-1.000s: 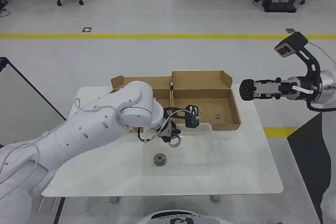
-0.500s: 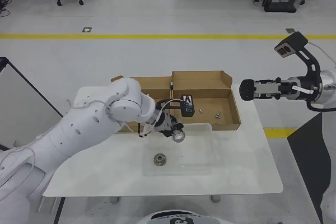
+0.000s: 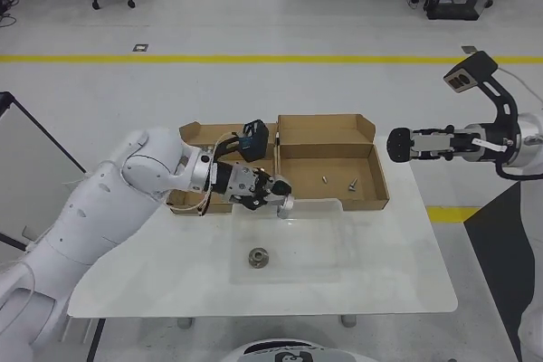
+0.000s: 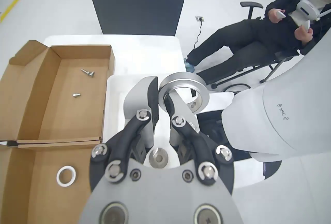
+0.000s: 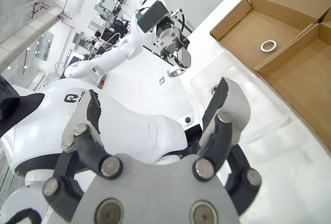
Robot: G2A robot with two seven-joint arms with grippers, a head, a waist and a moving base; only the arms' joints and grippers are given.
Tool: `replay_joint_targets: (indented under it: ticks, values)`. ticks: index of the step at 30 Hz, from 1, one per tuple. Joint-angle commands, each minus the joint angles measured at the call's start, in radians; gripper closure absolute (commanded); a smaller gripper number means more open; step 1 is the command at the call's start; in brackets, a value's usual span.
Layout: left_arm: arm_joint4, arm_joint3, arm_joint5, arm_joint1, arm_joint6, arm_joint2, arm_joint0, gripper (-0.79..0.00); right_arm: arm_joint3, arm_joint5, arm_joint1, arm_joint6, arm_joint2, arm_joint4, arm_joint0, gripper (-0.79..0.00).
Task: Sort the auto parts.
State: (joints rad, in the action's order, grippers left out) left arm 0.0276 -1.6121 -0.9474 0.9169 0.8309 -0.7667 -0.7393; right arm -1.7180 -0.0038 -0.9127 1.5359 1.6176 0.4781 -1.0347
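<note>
My left gripper (image 4: 161,95), pinching one silver metal ring (image 4: 182,77), has swung toward my left; beside it two brown cardboard boxes (image 3: 326,145), one white ring (image 4: 66,176). My right gripper (image 5: 157,95) gapes wide.

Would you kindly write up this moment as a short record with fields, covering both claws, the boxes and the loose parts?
left claw: shut on the metal collar, raised by the near edge of the boxes
right claw: open, holding nothing, at the table's edge beside the screw box
screw box: loose screws on its floor
other box: one white ring
clear tray: one metal bushing lying in it
</note>
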Motion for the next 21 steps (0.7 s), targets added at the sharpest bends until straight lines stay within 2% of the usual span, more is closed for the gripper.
replay_joint_targets:
  ticks: [1, 5, 8, 18, 21]
  values:
    - [-0.032, 0.010, -0.047, -0.007, -0.050, -0.034, -0.018, 0.000, 0.000, 0.000, 0.000, 0.000, 0.000, 0.000, 0.000, -0.785]
    - [-0.122, -0.006, -0.065, -0.012, -0.104, -0.064, -0.037, 0.000, 0.000, 0.000, 0.000, 0.000, 0.000, 0.000, 0.000, -0.785]
    - [-0.172, -0.034, -0.065, -0.017, -0.092, -0.091, -0.034, 0.000, 0.000, 0.000, 0.000, 0.000, 0.000, 0.000, 0.000, -0.785]
    - [-0.172, -0.035, -0.065, -0.017, -0.089, -0.093, -0.034, 0.000, 0.000, 0.000, 0.000, 0.000, 0.000, 0.000, 0.000, -0.785]
    - [-0.160, -0.058, -0.045, -0.014, -0.136, -0.103, -0.051, 0.000, 0.000, 0.000, 0.000, 0.000, 0.000, 0.000, 0.000, -0.785]
